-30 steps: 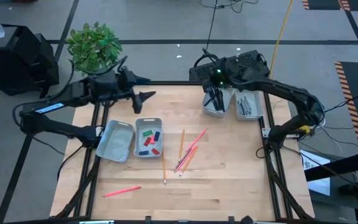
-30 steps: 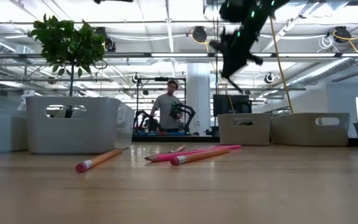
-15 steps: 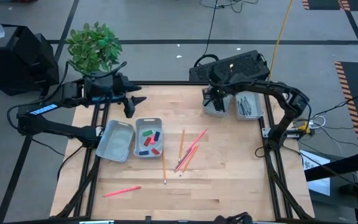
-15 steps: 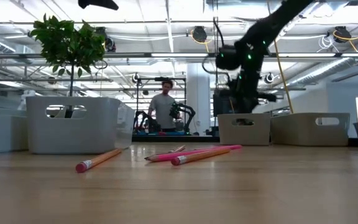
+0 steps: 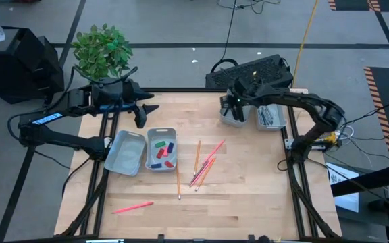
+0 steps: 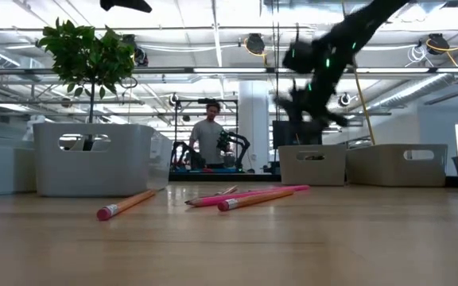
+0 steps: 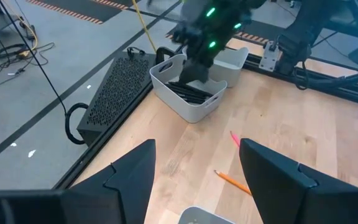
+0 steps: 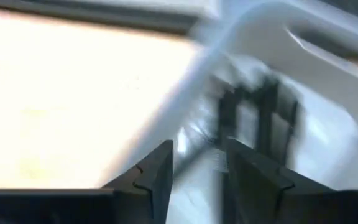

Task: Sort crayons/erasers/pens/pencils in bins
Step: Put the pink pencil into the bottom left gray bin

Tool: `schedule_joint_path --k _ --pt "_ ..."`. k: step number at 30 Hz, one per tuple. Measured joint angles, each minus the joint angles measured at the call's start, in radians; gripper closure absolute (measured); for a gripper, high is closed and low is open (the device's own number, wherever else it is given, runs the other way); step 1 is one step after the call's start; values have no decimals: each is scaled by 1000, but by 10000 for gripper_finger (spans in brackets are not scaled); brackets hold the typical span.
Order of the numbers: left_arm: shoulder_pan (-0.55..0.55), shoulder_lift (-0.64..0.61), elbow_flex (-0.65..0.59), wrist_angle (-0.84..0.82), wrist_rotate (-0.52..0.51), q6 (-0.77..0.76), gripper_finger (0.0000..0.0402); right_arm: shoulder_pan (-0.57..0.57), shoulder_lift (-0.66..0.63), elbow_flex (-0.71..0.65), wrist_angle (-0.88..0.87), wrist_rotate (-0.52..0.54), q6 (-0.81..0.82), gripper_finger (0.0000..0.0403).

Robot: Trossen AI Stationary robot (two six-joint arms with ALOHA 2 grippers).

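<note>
Two dark jointed arms, green lights glowing on the right one.

Right wrist view smeared by motion: the bin [image 8: 272, 81] under the right gripper [image 8: 199, 168] shows only as a pale wall with dark streaks inside, likely pens [image 8: 253, 112], count not readable. High view: the right gripper [image 5: 234, 102] covers part of that bin's [image 5: 234, 120] contents. Low view: the same gripper [image 6: 312, 95] is blurred, finger state unclear; bin walls hide everything inside them. Left wrist view: a second bin [image 7: 194, 218] near the left gripper [image 7: 194, 163] is cut off by the frame edge; the pencil [image 7: 232, 180] beside it is partly hidden behind a finger [image 7: 278, 171].
</note>
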State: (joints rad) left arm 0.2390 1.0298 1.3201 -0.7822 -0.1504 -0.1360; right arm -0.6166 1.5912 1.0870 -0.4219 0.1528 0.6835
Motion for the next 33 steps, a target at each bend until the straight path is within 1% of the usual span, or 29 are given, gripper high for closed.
schedule_joint_path --k 4,8,10,12,16,20,22,24,28,31,33 --pt "0 5 0 8 0 -8 167 129 -124 1 135 -1 -135 256" --pt "0 15 -1 28 11 -45 167 326 -206 2 211 -3 -340 261" --pt "-10 22 0 50 23 -78 167 426 -222 2 217 -8 -433 261" --pt "-27 26 -1 42 26 -122 168 516 -223 2 217 -45 -511 260" --pt "-102 29 -1 47 8 -239 173 634 -187 2 180 -130 -580 255" --pt "-201 36 -1 45 -30 -334 180 672 -134 2 79 -171 -656 247" --pt "-252 45 0 50 -42 -389 183 670 -98 2 27 -217 -743 242" --pt "-307 58 0 44 -60 -434 183 663 -62 2 -17 -236 -846 239" --pt "-408 88 0 40 -84 -496 182 633 20 2 -50 -236 -1040 237" --pt "-469 120 0 36 -115 -539 182 600 81 2 -49 -244 -1118 242" --pt "-503 139 0 36 -151 -556 183 577 116 2 -47 -273 -1146 247"
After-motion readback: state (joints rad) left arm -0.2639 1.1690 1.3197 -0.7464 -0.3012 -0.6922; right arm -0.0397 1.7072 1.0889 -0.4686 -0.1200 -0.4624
